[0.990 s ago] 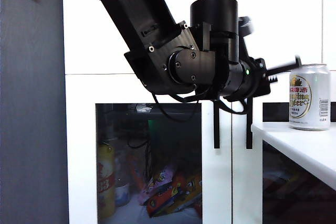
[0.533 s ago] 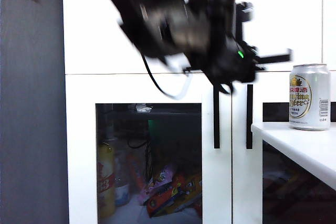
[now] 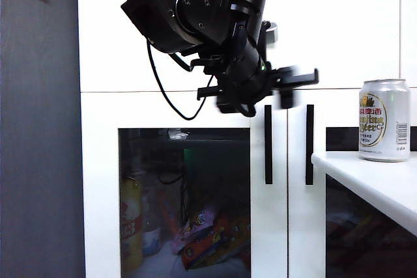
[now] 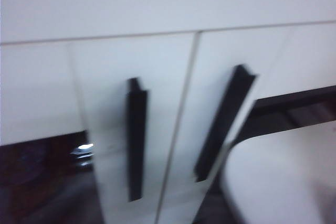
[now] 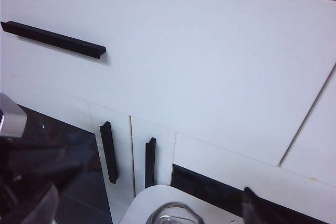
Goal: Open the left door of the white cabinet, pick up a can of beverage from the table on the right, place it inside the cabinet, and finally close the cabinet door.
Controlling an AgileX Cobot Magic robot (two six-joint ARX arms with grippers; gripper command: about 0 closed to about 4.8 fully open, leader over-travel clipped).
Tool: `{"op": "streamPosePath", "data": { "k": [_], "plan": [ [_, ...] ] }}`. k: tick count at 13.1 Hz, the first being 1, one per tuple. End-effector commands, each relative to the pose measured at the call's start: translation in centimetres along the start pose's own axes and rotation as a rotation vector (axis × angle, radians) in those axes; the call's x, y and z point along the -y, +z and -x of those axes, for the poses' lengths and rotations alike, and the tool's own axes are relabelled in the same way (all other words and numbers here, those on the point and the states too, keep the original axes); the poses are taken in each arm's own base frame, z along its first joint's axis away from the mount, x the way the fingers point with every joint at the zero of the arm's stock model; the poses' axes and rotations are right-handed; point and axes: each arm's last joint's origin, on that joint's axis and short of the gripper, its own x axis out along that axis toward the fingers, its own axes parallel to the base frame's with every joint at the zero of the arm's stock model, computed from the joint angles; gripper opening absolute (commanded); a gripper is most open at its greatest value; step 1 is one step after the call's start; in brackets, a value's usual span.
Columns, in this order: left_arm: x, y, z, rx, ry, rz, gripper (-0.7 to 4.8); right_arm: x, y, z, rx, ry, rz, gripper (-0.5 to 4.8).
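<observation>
- Left door (image 3: pixel 186 187) of the white cabinet (image 3: pixel 117 50) is shut, flush with the frame; its black bar handle (image 3: pixel 268 144) is untouched. Opening step not done.
- Left gripper (image 3: pixel 287 86) hangs in front of the cabinet, just above the top of that handle and apart from it, holding nothing. It is motion-blurred in the exterior view and its fingers don't show in the left wrist view, so I can't tell how wide the jaws stand.
- The left wrist view is blurred but shows both door handles (image 4: pixel 136 140) side by side, the table (image 4: pixel 273 177) corner beside them.
- Can of beverage (image 3: pixel 384 120) stands upright on the table (image 3: pixel 371 180), at the right, well apart from the left gripper. Not picked yet.
- Right gripper (image 5: pixel 147 208) doesn't show in the exterior view; in its wrist view its fingers (image 5: pixel 257 208) are spread wide, empty, with the can top (image 5: pixel 173 214) between and below them.
- Right door's handle (image 3: pixel 309 144) sits just beside the left one; easy to mix up.
- Left to do, as judged: everything — pull the left door open, grab the can, put it inside, shut the door.
</observation>
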Motion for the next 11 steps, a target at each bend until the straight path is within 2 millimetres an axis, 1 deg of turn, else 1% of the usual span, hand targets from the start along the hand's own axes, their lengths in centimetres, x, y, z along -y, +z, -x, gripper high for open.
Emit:
{"op": "streamPosePath", "data": {
  "k": [1,2,4,6,7,9,11],
  "plan": [
    [0.1,0.5,-0.5,0.118,-0.014,0.053,4.79,0.1,0.3,0.1,0.019,-0.012,0.009,4.79],
    [0.1,0.2,-0.7,0.143,-0.014,0.064,4.79,0.1,0.3,0.0,0.017,-0.012,0.009,4.79],
    [0.2,-1.0,-1.5,0.190,0.002,0.083,4.79,0.1,0.2,0.0,0.013,-0.022,0.016,4.79],
    [0.3,-2.8,-2.7,0.162,0.006,0.072,4.79,0.1,0.2,0.0,0.012,-0.030,0.030,4.79],
    [0.4,-3.1,-2.9,0.157,0.006,0.070,4.79,0.1,0.2,0.0,0.011,-0.031,0.030,4.79],
    [0.5,-3.3,-3.4,0.158,0.004,0.071,4.79,0.1,0.2,0.0,0.011,-0.031,0.031,4.79],
    [0.8,-2.3,-3.8,0.189,0.002,0.083,4.79,0.1,0.2,0.0,0.010,-0.030,0.033,4.79]
  ]
}}
